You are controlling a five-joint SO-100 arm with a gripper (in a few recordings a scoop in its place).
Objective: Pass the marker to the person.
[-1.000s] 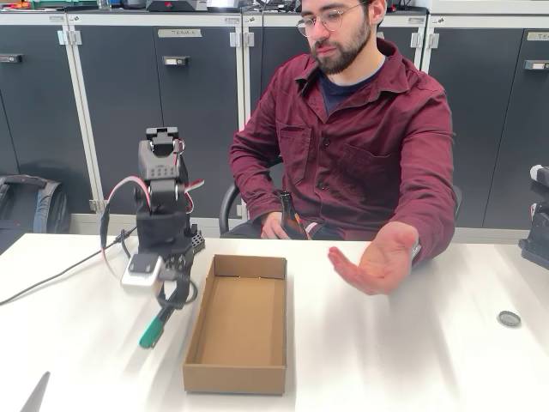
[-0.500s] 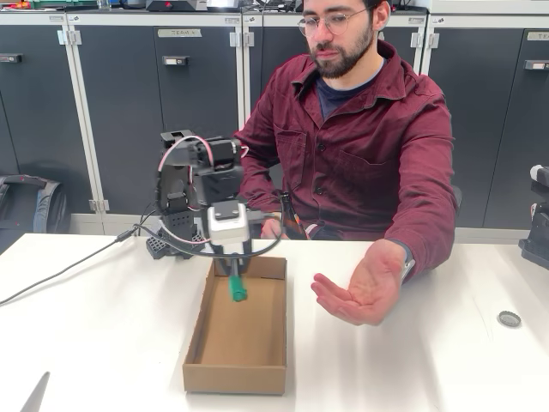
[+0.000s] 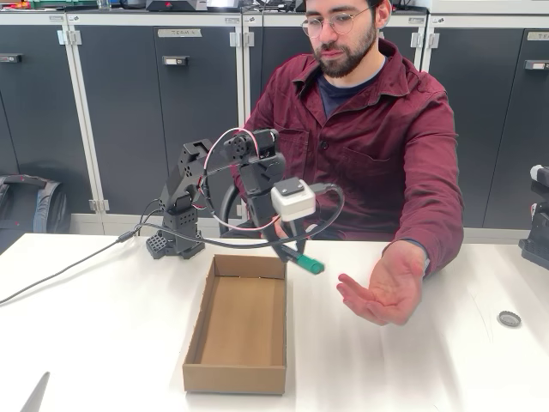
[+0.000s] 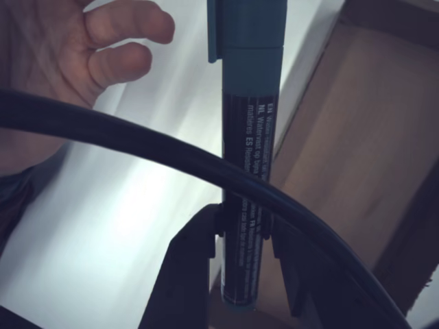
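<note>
Gripper: I see my black two-finger gripper (image 4: 243,257) clamped on the slim black-barrelled marker with green cap (image 4: 248,144), fingers pinching the barrel near its lower end in the wrist view.
Marker: in the fixed view it (image 3: 307,263) is held in the air above the table, green cap pointing toward the palm, just past the far right corner of the open brown cardboard box (image 3: 238,324).
Person: person in maroon shirt (image 3: 369,137) sits behind the white table (image 3: 446,360), open hand (image 3: 383,292) palm up near the cap, not touching.
Cable: black cable (image 4: 137,140) crosses in front of the barrel.
</note>
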